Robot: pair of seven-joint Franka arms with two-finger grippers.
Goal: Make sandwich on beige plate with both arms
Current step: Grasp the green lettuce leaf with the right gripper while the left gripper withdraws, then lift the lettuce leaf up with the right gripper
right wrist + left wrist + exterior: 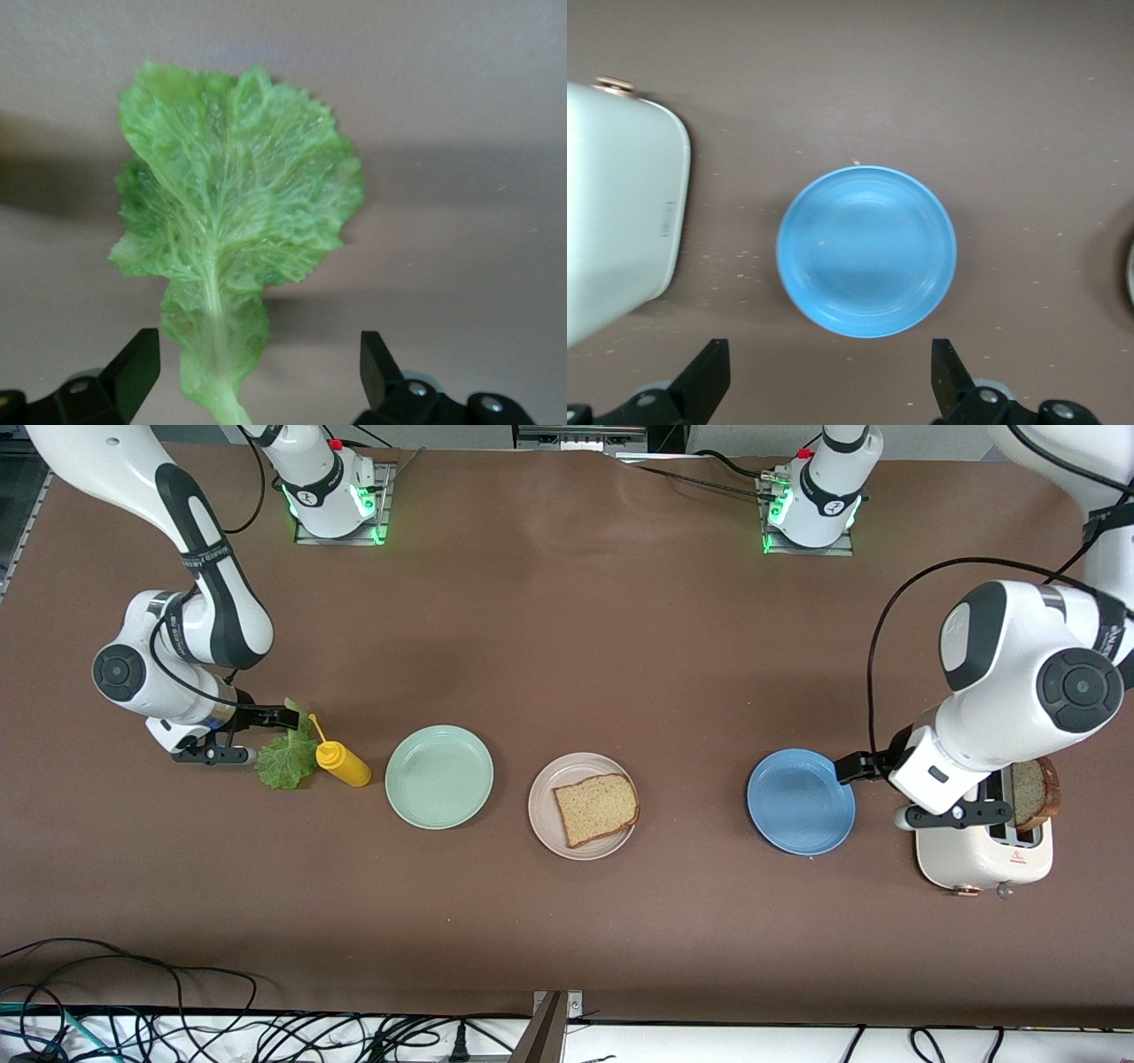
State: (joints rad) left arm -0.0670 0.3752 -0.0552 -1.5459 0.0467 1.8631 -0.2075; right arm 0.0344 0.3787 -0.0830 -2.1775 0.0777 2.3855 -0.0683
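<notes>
Right gripper (252, 376) hangs over the lettuce (285, 760) stem, jaws wide and holding nothing; the mustard bottle (342, 763) lies just beside the leaf. Left gripper (828, 376) is likewise spread wide and empty, over the table between the blue plate (801, 802) and the toaster (983, 856), whose slot holds one bread slice (1035, 792). The beige plate (542, 808), well apart from both grippers, carries the other slice (596, 808), with the green plate (438, 777) beside it.

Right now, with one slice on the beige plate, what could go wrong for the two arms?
The lettuce lies flat on the table under the open right gripper, so the fingers may slide off the thin leaf. The mustard bottle sits right beside it and could be knocked. The second slice stands in the toaster beside the open left gripper; pulling it might shift the toaster.
</notes>
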